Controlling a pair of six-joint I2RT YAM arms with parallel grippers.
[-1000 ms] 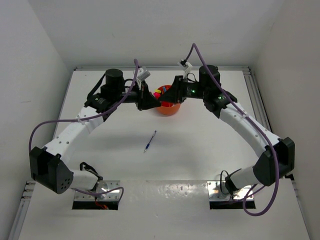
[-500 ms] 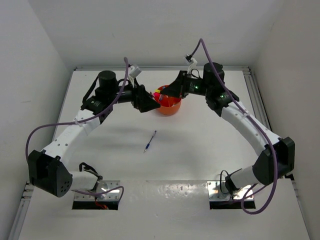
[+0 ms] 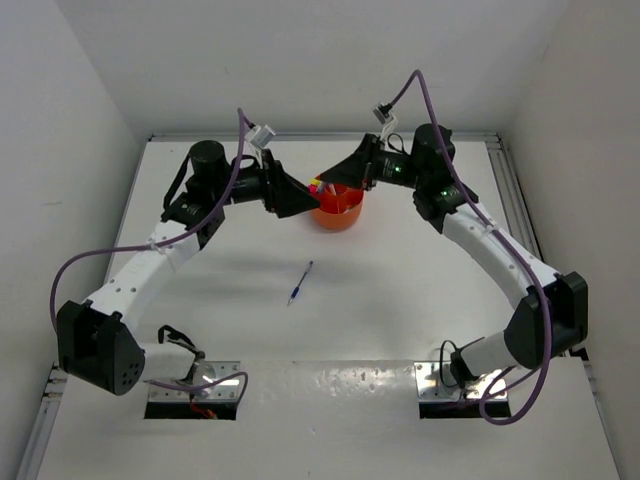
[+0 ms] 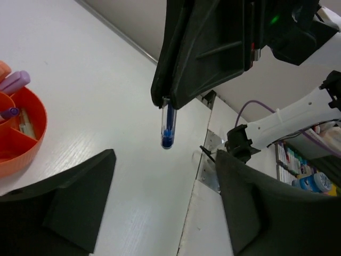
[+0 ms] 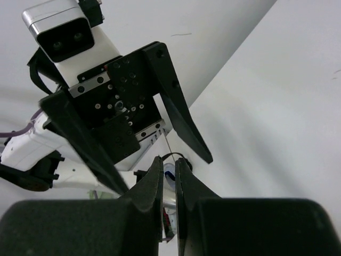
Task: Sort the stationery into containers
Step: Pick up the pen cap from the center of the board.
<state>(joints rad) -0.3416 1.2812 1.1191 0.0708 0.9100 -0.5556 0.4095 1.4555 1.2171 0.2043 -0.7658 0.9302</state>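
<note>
White table is enclosed by plain white walls on three sides; metal rails are seen along its edges; lighting is even

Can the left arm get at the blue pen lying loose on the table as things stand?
Probably yes. The left gripper is open and empty beside the orange tub. The loose blue pen lies alone on the table, with nothing over or beside it.

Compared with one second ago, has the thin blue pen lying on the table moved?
No. The blue pen lies at the same spot and angle relative to the left base plate and the orange tub.
</note>
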